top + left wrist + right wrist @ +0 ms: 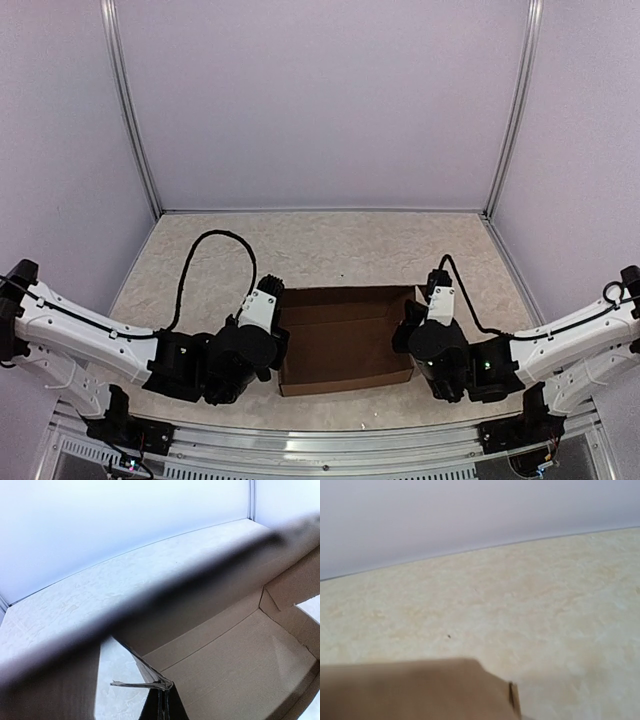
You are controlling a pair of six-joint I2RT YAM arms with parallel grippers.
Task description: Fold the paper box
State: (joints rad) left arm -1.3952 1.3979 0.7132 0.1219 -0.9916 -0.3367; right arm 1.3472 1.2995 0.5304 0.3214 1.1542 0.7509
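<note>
The paper box [345,340] is brown cardboard, held up off the table between the two arms as a shallow open tray with raised walls. My left gripper [270,297] is at its left wall. In the left wrist view the dark fingers [166,692] are shut, with a thin crumpled flap edge of the box [240,665] pinched at their tips. A blurred cardboard edge [150,597] crosses close to that lens. My right gripper [430,292] is at the box's right wall. In the right wrist view a cardboard flap [420,690] hides its fingers.
The beige mottled table [330,250] stretches behind the box to pale enclosure walls with metal posts [130,110]. A black cable [215,240] loops up from the left arm. An aluminium rail [320,445] runs along the near edge.
</note>
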